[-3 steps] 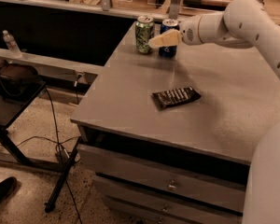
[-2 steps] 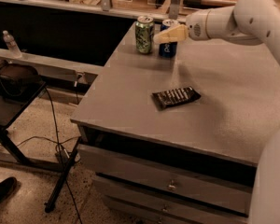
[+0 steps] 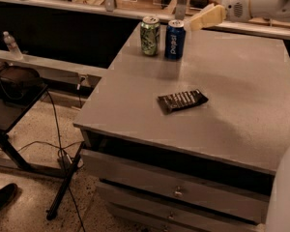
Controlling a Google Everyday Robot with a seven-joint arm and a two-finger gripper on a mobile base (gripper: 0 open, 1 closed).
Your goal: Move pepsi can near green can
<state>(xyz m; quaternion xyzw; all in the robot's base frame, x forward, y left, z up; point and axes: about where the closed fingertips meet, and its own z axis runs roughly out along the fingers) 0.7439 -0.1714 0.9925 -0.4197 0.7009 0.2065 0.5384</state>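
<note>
Now dark blue aluminium pepsi can (image 3: 175, 39) stands beside mottled light-green can (image 3: 150, 35); cream gripper (image 3: 199, 22) hovers up-right, jaws open: retreat w/o nudging.

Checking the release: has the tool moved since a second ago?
Yes: the tool has withdrawn up and rightward from the dark blue aluminium pepsi can.

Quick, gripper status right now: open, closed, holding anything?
Gripper: raised just right of the dark blue aluminium pepsi can, holding nothing; the jaws are open.
</note>
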